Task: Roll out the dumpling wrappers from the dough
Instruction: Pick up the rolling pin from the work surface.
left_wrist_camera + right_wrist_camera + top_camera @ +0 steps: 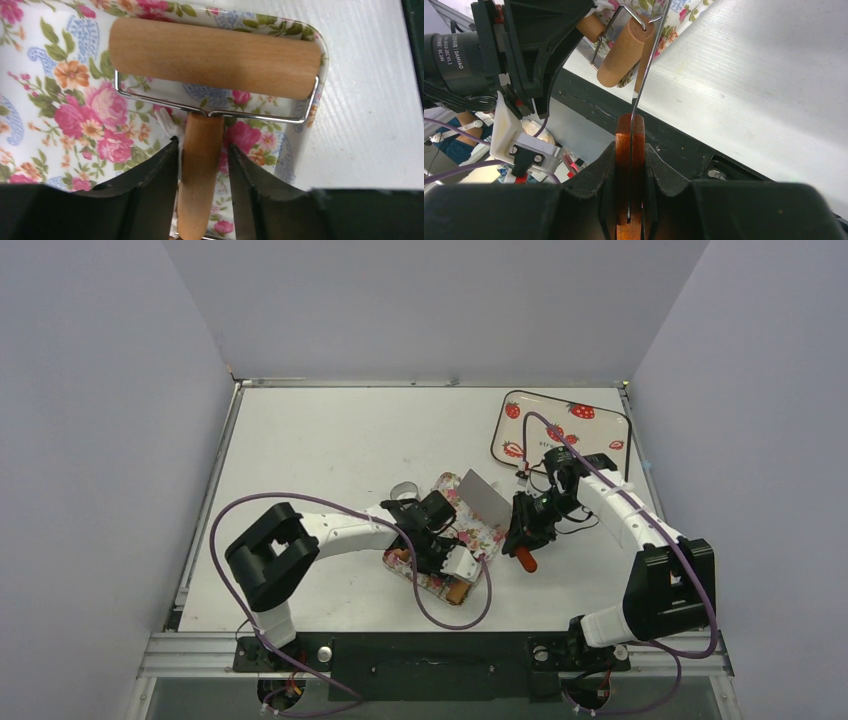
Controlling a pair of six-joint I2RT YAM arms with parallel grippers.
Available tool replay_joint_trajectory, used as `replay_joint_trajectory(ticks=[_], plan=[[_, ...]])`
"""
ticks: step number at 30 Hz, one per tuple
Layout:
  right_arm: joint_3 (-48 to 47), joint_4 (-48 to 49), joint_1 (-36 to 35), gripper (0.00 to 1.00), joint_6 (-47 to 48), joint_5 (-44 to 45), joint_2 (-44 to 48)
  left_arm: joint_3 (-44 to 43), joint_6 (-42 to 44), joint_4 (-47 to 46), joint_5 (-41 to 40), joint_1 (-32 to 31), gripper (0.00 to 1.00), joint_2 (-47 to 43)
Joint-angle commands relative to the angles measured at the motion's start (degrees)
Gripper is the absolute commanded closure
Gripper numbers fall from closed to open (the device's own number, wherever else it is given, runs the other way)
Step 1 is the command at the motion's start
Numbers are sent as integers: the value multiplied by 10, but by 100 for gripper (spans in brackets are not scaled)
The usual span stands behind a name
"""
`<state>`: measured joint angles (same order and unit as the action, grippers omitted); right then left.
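The left gripper (202, 165) straddles the brown wooden roller's (212, 57) handle, fingers not quite touching; squeeze firmly before rolling. The right gripper (630, 172) clamps the shiny red-handled spatula (630, 150), its blade upright ahead.

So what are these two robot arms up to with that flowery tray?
The left hand sits around the handle of a wooden roller, which lies on the floral tray. The right hand grips the red handle of a spatula and holds its blade above the tray's far side. A strawberry plate waits at the table's far right. No dough shows clearly in these views, so I can't say how far the rolling has got.
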<state>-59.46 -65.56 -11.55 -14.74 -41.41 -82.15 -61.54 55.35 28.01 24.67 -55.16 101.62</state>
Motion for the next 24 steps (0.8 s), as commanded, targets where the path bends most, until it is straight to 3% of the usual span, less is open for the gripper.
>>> replay_joint_trajectory(ticks=[1,3,6,16,20,24], plan=[[1,24,5,100,15,-22,30,4,18,-36,-55,-9,69,4],[3,24,7,100,14,-23,33,0,11,-34,-64,-12,78,4],[2,24,9,100,13,-22,34,-16,-15,-12,-67,-15,100,-3],[-19,25,17,100,12,-11,23,-152,-110,155,14,4,100,-46],[-15,27,18,100,15,1,16,-246,-121,232,102,28,100,-42],[7,38,18,100,14,9,12,-295,-171,223,150,37,100,-37]])
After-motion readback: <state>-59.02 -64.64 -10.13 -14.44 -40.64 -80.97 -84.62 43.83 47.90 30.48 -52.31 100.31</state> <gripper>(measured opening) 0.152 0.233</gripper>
